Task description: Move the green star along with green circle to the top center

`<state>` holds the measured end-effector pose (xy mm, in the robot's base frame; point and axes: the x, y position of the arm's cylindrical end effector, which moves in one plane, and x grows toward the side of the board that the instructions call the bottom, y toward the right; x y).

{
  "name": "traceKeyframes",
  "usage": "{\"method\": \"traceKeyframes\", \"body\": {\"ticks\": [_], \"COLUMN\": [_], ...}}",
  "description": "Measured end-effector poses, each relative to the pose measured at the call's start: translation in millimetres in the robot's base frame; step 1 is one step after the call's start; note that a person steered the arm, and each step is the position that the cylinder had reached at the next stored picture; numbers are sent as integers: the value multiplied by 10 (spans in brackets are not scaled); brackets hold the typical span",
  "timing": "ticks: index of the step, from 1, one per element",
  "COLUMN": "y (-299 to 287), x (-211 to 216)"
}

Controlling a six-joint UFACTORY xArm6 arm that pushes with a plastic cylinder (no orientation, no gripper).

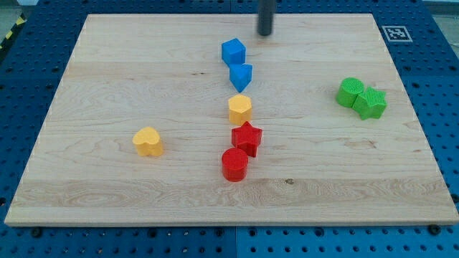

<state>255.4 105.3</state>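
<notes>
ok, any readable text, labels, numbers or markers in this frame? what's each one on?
No readable words, numbers or brand names anywhere in the camera view.
Fiducial marker: a black-and-white square pattern at the top right corner of the wooden board; a code, not text.
Yellow-black hazard stripe: at the view's left edge on the blue pegboard table; no lettering.
The coloured blocks carry no markings.

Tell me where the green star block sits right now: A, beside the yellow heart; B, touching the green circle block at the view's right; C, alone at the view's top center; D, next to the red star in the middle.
B: the green star block touches the green circle block at the view's right.
</notes>
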Motion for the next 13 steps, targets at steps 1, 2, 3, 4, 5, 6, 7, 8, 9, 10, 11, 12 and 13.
{"method": "traceKeyframes", "body": {"ticks": [1, 2, 3, 4, 5, 6, 7, 8, 9, 10, 11, 12, 13], "y": [665, 1208, 1741, 1914, 1604, 1546, 1374, 1179, 1083, 868, 699, 699, 680], "x": [483, 984, 1516, 2090, 2202, 2188, 2023, 1818, 1700, 1702, 1706, 1455, 1158]}}
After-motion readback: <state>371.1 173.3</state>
